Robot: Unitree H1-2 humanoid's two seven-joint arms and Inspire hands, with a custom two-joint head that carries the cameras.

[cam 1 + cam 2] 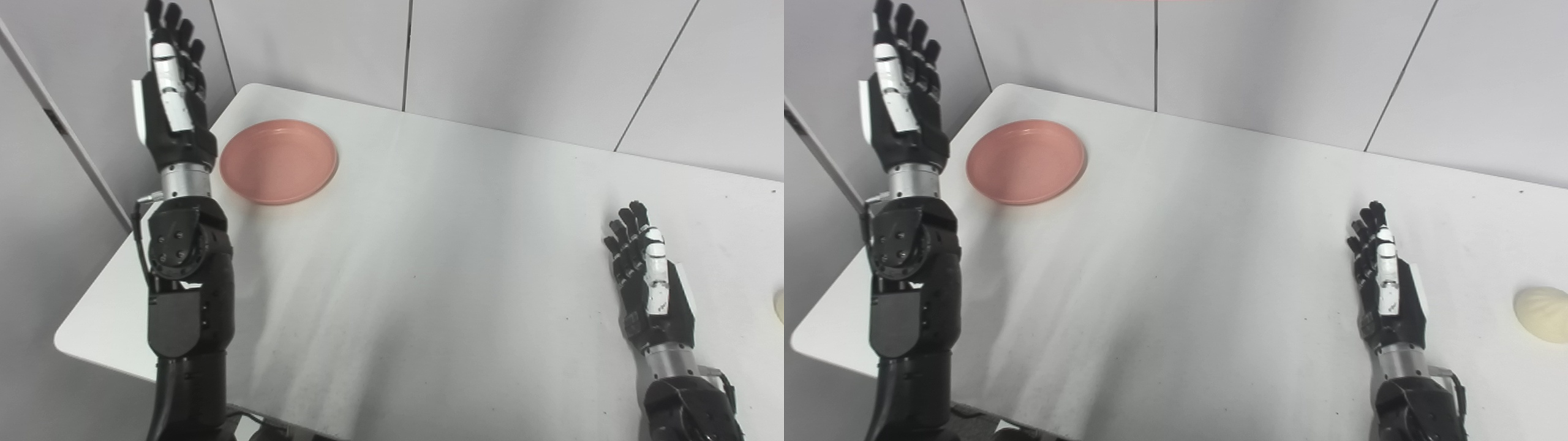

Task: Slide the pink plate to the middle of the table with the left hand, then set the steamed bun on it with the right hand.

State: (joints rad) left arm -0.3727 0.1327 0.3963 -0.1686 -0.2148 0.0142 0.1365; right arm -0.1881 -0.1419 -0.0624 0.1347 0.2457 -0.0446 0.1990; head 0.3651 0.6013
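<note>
The pink plate (278, 161) lies empty near the table's far left corner. My left hand (173, 92) is raised upright to the left of the plate, fingers straight and apart, holding nothing. The pale steamed bun (1543, 314) sits on the table at the right edge of the right eye view; only a sliver of it (779, 306) shows in the left eye view. My right hand (1384, 288) rests low over the table's right side, open and empty, a hand's width left of the bun.
The white table (429, 245) has rounded corners and faint scuff marks. Grey wall panels (490, 55) stand right behind its far edge, and a slanted panel edge (61, 128) runs close past the left arm.
</note>
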